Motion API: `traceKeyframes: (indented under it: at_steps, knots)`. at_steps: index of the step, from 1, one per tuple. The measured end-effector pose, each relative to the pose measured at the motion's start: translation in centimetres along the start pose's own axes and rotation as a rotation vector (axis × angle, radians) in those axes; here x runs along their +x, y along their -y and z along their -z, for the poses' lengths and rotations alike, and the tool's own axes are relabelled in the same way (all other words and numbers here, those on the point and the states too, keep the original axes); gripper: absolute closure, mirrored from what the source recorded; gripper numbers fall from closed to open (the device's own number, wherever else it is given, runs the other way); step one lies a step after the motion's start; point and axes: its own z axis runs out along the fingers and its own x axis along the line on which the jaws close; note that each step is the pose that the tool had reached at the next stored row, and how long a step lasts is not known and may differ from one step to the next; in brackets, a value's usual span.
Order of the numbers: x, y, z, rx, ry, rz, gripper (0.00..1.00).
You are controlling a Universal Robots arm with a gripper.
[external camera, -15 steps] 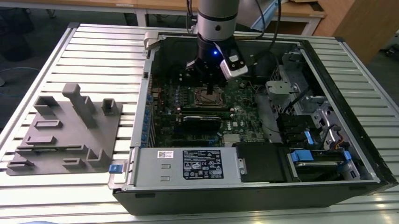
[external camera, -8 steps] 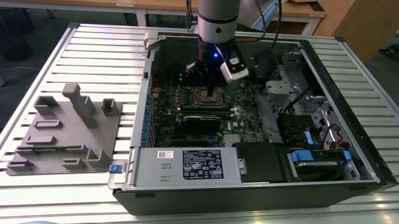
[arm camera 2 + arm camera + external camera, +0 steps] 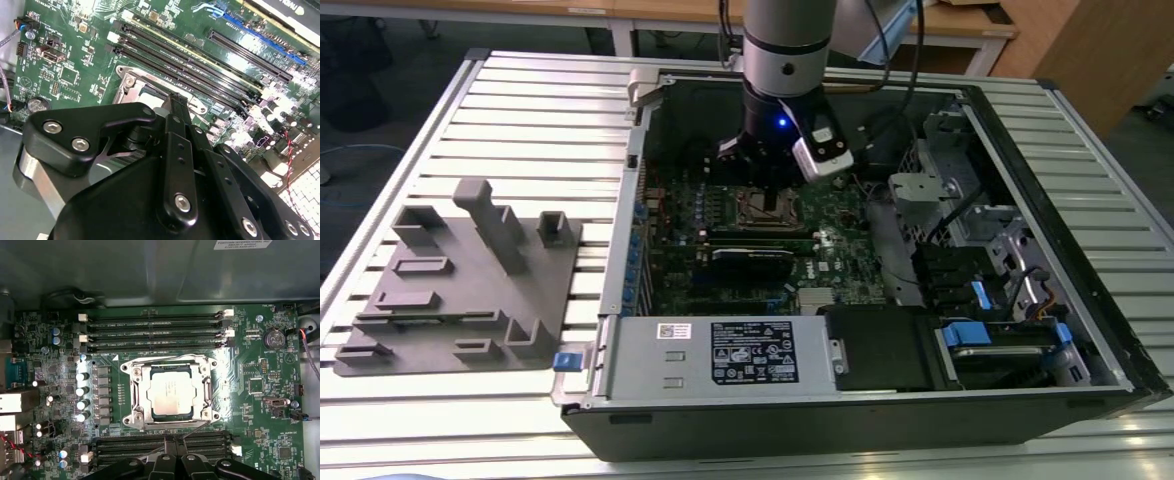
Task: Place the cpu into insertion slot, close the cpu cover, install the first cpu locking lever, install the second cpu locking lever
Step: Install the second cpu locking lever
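CPU (image 3: pixel 171 394), the small flat square chip with its dull silver-grey top, sits inside the square silver-rimmed insertion slot (image 3: pixel 131 371), and the thin silvery metal cover frame (image 3: pixel 205 390) lies flat around it. Just over the socket's edge hovers the black end effector (image 3: pixel 174 447), fingertips drawn close together with nothing between them, beside a thin wire locking lever (image 3: pixel 197 427). Long black memory slots (image 3: pixel 155 330) flank the socket. In the exterior view, the open black computer case (image 3: pixel 1067 250) rests on the slatted tabletop (image 3: pixel 520 130), a grey fixture block (image 3: pixel 460 290) on its left.
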Motion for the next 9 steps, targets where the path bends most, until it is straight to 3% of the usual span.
traceKeyframes:
  at_steps: [9]
  knots:
    - [0.94,0.24,0.02,-0.0007,0.0090,0.003,0.89]
